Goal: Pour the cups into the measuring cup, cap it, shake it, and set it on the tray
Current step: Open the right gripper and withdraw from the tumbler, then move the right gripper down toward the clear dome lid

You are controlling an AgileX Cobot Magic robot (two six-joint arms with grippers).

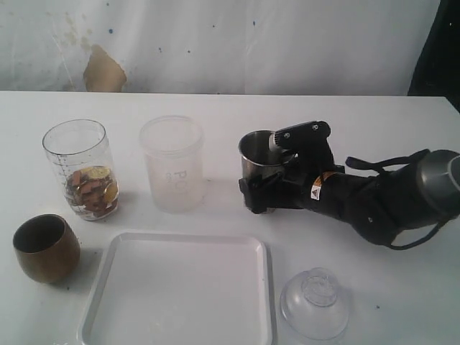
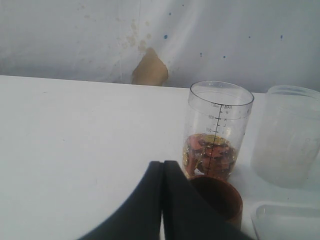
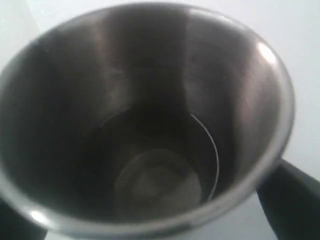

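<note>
The brushed-steel tumbler (image 1: 257, 152) stands upright right of centre, with my right gripper (image 1: 260, 168) shut around its wall. In the right wrist view I look down into the steel tumbler (image 3: 150, 100); a black finger (image 3: 295, 200) presses its outside. The measuring cup (image 1: 79, 169) at the far left holds brown and gold pieces at its bottom. Next to it stands the frosted tumbler (image 1: 172, 164). The brown-gold cup (image 1: 44, 248) sits at the near left, beside the white tray (image 1: 104, 287). My left gripper (image 2: 163, 172) is shut on nothing, just before the brown-gold cup (image 2: 225, 197) and the measuring cup (image 2: 216, 130).
A clear domed lid (image 1: 315, 303) lies on the table right of the tray. The right arm stretches in low from the right edge. In the left wrist view the frosted tumbler (image 2: 290, 135) and a tray corner (image 2: 287, 220) show. A white wall backs the table.
</note>
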